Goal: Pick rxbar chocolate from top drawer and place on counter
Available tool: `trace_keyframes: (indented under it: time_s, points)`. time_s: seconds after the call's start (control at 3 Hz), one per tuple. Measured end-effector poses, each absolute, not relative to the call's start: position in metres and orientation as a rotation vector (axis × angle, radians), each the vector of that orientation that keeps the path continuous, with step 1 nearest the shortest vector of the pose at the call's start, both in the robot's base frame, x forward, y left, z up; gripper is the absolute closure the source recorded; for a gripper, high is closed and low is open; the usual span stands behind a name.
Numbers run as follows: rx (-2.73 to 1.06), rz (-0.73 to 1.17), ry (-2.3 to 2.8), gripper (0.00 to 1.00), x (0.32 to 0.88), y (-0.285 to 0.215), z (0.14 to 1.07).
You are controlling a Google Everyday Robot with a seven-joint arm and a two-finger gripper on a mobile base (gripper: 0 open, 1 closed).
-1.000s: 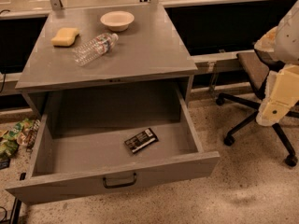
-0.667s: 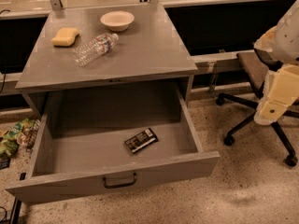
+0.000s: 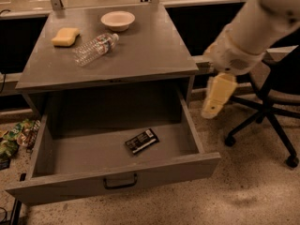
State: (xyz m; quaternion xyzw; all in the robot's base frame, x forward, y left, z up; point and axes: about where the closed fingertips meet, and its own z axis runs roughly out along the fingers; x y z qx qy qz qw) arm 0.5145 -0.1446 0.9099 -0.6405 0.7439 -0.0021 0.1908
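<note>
The rxbar chocolate (image 3: pixel 142 141), a flat black bar with white lettering, lies on the floor of the open top drawer (image 3: pixel 56 191), right of its middle. The drawer is pulled fully out and has a black bar handle (image 3: pixel 120 182) on its front panel. The counter (image 3: pixel 145 55) is the grey cabinet top above it. My gripper (image 3: pixel 213 104) hangs from the white arm at the right. It points down, just outside the drawer's right wall, above and to the right of the bar. It holds nothing that I can see.
On the counter lie a clear plastic bottle (image 3: pixel 95 48) on its side, a yellow sponge (image 3: pixel 65 36) and a white bowl (image 3: pixel 117 20). A black office chair (image 3: pixel 269 107) stands to the right, behind the arm. Snack wrappers (image 3: pixel 14 137) litter the floor at the left.
My arm has swung in from the far right towards the drawer, and the gripper now hangs by the drawer's right side. The bar, the bottle and the drawer have not moved.
</note>
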Motion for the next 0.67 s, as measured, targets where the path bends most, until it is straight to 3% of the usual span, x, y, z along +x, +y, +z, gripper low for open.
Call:
trace_keyframes:
  time_s: [0.67]
  points:
    - [-1.937, 0.240, 1.874, 0.00, 0.567, -0.086, 0.823]
